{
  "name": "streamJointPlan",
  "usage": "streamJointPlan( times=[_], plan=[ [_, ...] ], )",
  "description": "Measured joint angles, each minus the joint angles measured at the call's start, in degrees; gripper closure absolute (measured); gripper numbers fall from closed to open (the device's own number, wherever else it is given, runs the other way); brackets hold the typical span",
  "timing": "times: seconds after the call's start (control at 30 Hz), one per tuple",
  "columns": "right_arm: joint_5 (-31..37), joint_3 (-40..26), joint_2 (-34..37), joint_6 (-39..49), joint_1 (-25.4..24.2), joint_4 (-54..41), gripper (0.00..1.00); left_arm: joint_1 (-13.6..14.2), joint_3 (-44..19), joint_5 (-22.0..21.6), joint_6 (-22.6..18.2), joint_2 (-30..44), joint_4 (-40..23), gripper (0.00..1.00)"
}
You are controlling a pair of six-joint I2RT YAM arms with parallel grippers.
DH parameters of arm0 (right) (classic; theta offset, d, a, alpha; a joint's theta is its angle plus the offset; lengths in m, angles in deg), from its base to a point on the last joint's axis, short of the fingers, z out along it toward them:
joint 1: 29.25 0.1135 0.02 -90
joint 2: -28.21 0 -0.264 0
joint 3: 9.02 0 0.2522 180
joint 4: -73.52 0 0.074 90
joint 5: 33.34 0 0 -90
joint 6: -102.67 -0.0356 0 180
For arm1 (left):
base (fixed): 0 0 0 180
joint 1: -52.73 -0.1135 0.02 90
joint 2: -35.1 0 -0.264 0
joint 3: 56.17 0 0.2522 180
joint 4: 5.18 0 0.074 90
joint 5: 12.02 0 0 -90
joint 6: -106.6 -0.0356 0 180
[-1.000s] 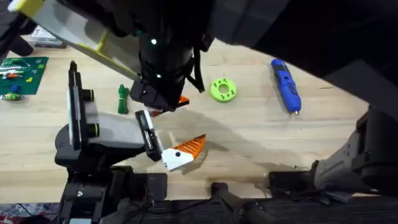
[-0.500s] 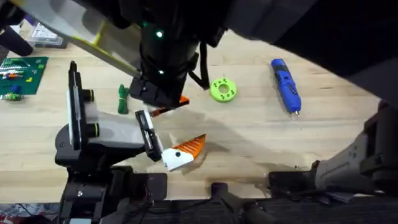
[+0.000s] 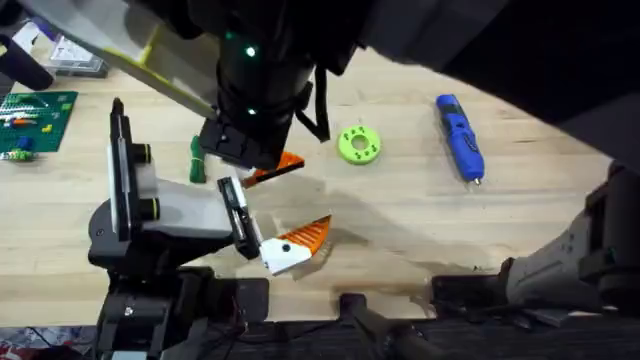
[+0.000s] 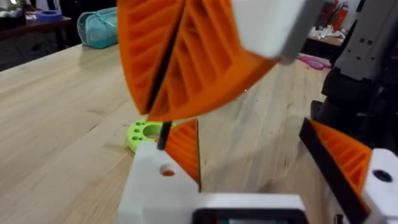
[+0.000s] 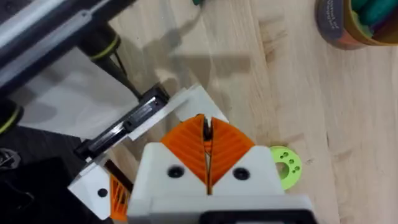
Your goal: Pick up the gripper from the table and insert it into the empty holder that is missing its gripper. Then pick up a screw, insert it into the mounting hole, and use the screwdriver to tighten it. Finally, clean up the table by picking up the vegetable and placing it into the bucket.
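Though half hidden under the dark arm (image 3: 255,90), the gripper (image 3: 275,168) beside the holder (image 3: 165,215).

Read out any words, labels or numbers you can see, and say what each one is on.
No text can be read here.
Dark label on the small round orange bucket: lettering too blurred to read.
Flat green board with small coloured parts, at the table's far left: markings too small to read.
Blue pen-shaped screwdriver: no lettering visible.

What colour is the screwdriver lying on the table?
The screwdriver is blue, with a short metal tip; the overhead view shows it best.
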State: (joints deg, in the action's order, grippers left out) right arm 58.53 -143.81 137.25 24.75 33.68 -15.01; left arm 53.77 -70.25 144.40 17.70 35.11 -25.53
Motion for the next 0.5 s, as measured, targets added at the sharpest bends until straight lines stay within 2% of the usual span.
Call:
streamJointPlan(
  times=[0.5],
  plan=[
    [0.0, 0.0, 0.0, 0.4, 0.0, -0.6, 0.992, 0.0, 0.0, 0.0, 0.0, 0.0, 0.0, 0.014]
  ],
)
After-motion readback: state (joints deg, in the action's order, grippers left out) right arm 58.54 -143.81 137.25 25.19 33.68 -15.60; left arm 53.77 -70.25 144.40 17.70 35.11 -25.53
